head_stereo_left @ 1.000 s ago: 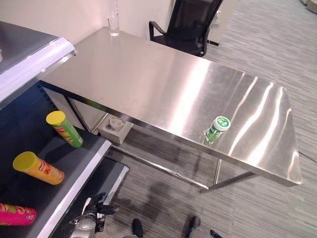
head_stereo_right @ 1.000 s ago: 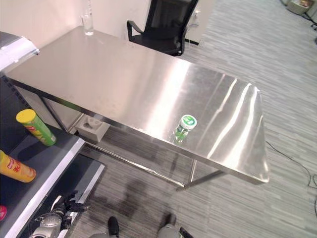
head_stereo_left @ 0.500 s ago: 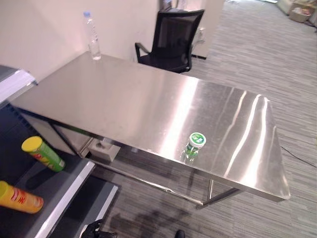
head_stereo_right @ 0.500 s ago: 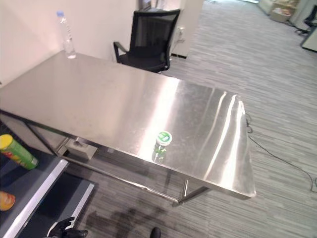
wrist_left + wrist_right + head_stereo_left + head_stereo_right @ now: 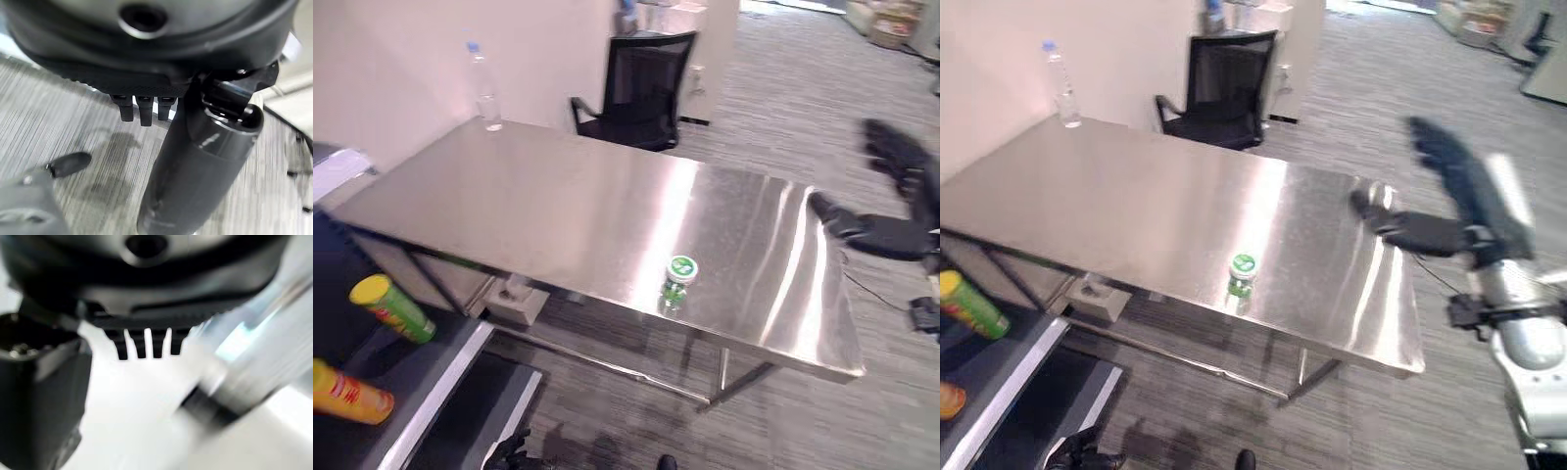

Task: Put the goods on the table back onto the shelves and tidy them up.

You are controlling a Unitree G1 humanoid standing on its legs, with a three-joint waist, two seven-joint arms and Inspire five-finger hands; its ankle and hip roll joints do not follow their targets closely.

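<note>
Most of the job looks done to me: the yellow-lidded green tube [image 5: 393, 306] and the yellow-lidded orange tube [image 5: 344, 392] already lie on their sides on the dark shelf board [image 5: 440, 364], and the small green-capped white bottle [image 5: 676, 281] is still on the shiny steel table [image 5: 558, 211]. It stands upright near the front edge, long axis vertical, cap up. My right hand [image 5: 1440, 201] hangs beyond the table's far right end, fingers straight and spread, holding nothing and well apart from it; my left hand [image 5: 146, 105] is low over the floor, fingers straight and empty.

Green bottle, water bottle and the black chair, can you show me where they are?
Green bottle [image 5: 677, 278], left eye view, on its body below the cap.
Water bottle [image 5: 485, 95], left eye view, on its clear body.
Black chair [image 5: 1228, 76], right eye view, on its mesh backrest.
</note>
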